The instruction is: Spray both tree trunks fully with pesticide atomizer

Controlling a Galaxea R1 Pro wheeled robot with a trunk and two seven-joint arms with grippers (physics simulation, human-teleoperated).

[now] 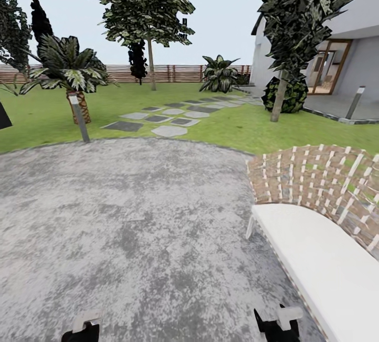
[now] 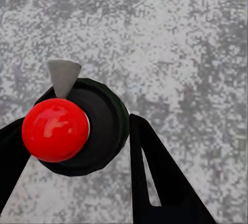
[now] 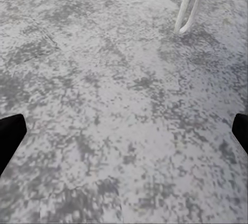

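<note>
The pesticide atomizer [image 2: 106, 126], a black round body with a red ball top and a grey cone nozzle, sits between the black fingers of my left gripper [image 2: 77, 131], which is shut on it above grey paving. My right gripper [image 3: 126, 131] is open, with bare paving between its fingers. Both grippers peek in at the head view's lower edge, left gripper [image 1: 81, 330] and right gripper [image 1: 278, 325]. One tree trunk [image 1: 151, 68] rises far off by the fence. The other tree trunk [image 1: 278, 101] stands on the lawn at right, near the house.
A woven bench [image 1: 316, 237] with a white seat is close on my right. A round grey paved area [image 1: 131, 215] lies ahead, then lawn with stepping stones [image 1: 168, 118]. A short light post [image 1: 79, 117] and a palm [image 1: 71, 71] stand at left.
</note>
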